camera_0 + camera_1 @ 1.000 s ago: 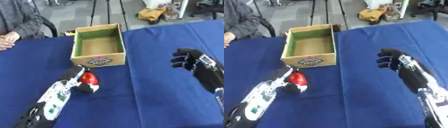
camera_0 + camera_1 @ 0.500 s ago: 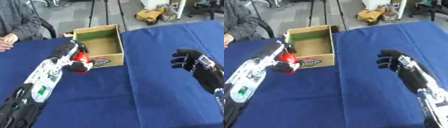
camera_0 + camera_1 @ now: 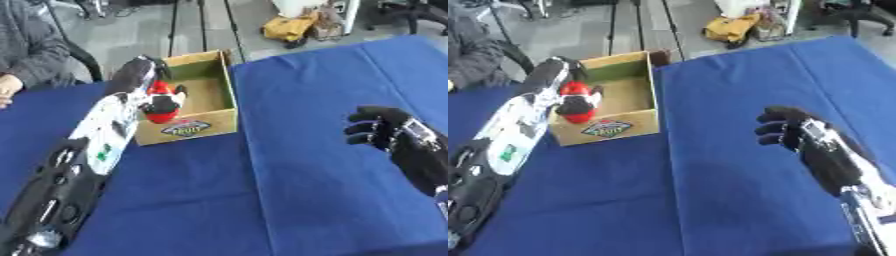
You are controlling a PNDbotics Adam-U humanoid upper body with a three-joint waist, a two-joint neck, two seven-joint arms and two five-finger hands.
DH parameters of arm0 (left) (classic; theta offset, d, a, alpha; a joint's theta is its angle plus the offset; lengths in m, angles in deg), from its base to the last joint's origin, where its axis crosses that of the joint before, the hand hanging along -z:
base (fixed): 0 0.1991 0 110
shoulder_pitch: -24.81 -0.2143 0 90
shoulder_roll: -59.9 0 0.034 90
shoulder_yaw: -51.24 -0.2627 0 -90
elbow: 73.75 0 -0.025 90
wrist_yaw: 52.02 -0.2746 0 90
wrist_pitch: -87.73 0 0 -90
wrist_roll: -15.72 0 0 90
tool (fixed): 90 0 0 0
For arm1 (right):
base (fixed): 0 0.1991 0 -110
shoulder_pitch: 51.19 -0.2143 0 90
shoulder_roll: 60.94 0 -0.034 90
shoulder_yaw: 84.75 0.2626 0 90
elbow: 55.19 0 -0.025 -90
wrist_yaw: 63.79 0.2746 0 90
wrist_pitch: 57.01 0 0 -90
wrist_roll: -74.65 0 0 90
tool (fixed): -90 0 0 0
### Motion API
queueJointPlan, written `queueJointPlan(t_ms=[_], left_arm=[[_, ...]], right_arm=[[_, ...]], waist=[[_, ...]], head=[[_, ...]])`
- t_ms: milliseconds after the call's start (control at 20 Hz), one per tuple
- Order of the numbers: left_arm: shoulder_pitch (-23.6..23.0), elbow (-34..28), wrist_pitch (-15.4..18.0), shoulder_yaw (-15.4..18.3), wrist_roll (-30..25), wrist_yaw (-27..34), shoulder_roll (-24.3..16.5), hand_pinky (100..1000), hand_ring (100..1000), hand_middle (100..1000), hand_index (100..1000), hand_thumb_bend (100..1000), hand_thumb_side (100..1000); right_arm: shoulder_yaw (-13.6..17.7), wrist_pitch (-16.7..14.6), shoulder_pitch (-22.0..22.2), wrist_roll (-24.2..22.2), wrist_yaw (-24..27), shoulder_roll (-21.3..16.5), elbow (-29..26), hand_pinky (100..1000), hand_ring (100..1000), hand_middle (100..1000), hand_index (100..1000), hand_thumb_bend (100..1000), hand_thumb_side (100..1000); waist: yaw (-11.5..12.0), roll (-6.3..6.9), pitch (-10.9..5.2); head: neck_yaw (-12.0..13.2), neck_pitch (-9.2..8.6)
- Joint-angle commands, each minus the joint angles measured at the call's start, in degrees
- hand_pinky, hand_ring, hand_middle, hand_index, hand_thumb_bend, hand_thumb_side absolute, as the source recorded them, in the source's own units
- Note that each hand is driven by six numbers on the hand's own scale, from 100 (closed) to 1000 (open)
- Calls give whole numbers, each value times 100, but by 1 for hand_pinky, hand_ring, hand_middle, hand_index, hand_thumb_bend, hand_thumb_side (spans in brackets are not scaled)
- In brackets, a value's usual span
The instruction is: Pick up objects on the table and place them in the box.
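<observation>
My left hand is shut on a red apple and holds it over the left side of the open cardboard box, just above the box's front left corner. The box has a green lining and a sticker on its front wall, and it stands on the blue table. My right hand hovers above the table at the right, fingers mostly open and holding nothing.
A person in grey sits at the far left edge with a hand resting on the table. Beyond the table's far edge, a yellow bag and a tripod stand on the floor.
My left hand has carried the red apple up off the table and forward, from in front of the box to above its left side. The right hand has stayed in place.
</observation>
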Motion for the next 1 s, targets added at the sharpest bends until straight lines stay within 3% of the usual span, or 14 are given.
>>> queueJointPlan(t_ms=[50,250,400,600,800,1000], left_arm=[[183,584,-209,366,909,-69,51,340,467,556,682,100,292],[242,1066,-206,530,1747,149,112,370,486,574,699,100,329],[239,1206,-114,503,1853,263,120,460,522,599,713,253,396],[206,1063,-10,459,1937,320,78,487,527,593,711,383,454],[113,324,181,358,2132,539,-118,488,525,585,701,465,500],[-229,-1109,309,205,2264,953,-497,491,524,576,694,411,542]], right_arm=[[-53,-4,-113,-92,-69,-144,-98,730,746,743,838,102,826],[-90,2,-149,-146,-126,-152,-96,730,746,743,838,100,831],[-94,5,-156,-159,-150,-152,-94,730,746,743,838,100,829],[-84,13,-150,-154,-139,-139,-85,730,746,743,838,100,833],[-41,21,-97,-113,-127,-108,-69,730,746,742,838,100,830],[28,27,-44,-47,-95,-74,-58,729,745,741,838,100,824]], waist=[[-93,-11,-21],[-269,53,42],[-286,73,54],[-230,62,29],[-81,18,-18],[153,-36,-76]], head=[[131,-150],[196,-226],[194,-236],[169,-234],[90,-204],[-54,-155]])
